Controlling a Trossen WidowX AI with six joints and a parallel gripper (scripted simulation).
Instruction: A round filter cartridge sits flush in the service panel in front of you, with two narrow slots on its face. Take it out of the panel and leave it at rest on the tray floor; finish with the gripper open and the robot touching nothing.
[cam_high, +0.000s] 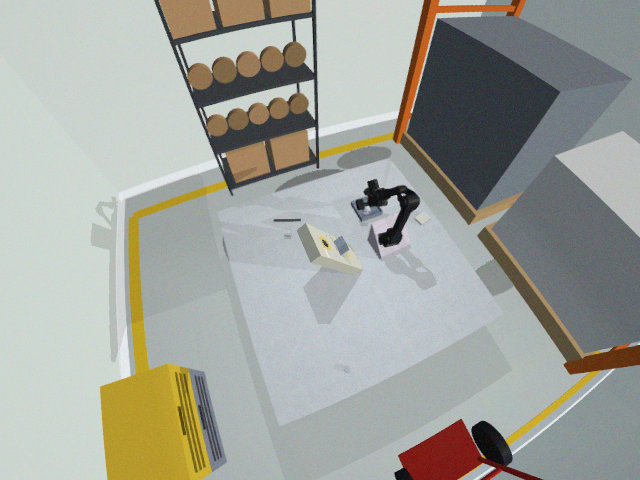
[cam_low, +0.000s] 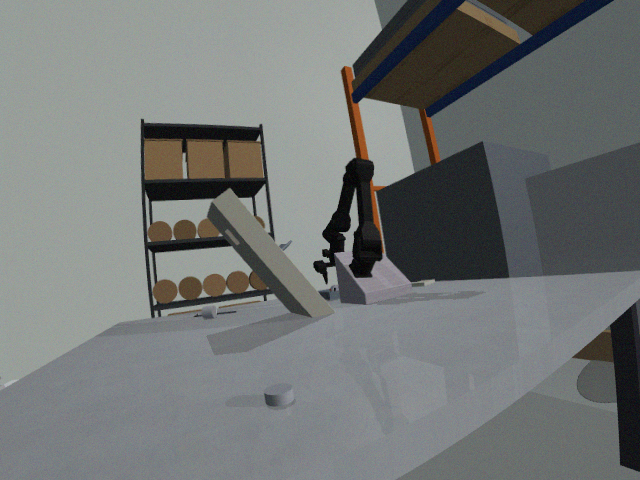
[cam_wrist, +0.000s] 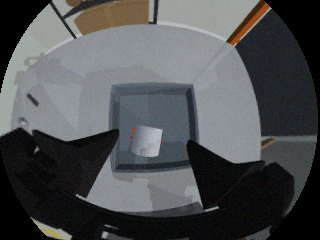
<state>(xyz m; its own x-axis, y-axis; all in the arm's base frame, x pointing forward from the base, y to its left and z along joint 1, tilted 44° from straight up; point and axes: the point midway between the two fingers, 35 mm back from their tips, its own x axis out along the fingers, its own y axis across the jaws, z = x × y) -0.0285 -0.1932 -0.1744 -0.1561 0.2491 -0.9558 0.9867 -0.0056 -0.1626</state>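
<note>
The filter cartridge (cam_wrist: 146, 141) (cam_high: 367, 210) is a pale cylinder inside the grey tray (cam_wrist: 152, 86) (cam_high: 368, 219) (cam_low: 328, 296). It looks tipped onto its side, with small red marks near it. I cannot tell whether it lies fully at rest. My gripper (cam_wrist: 154, 138) is open above the tray, one finger on each side of the cartridge, with visible gaps in the wrist view. The cream service panel (cam_high: 333, 259) (cam_low: 268, 260) leans on the table, and its round socket (cam_high: 325, 243) shows dark inside a yellow ring.
A blue-grey flap (cam_high: 342, 245) stands out from the panel face. The arm's pinkish wedge base (cam_high: 381, 246) (cam_low: 351, 289) is close to the tray. A dark bar (cam_high: 287, 220) (cam_wrist: 32, 99), a small pale piece (cam_high: 287, 234) and a cream block (cam_high: 422, 218) lie on the table.
</note>
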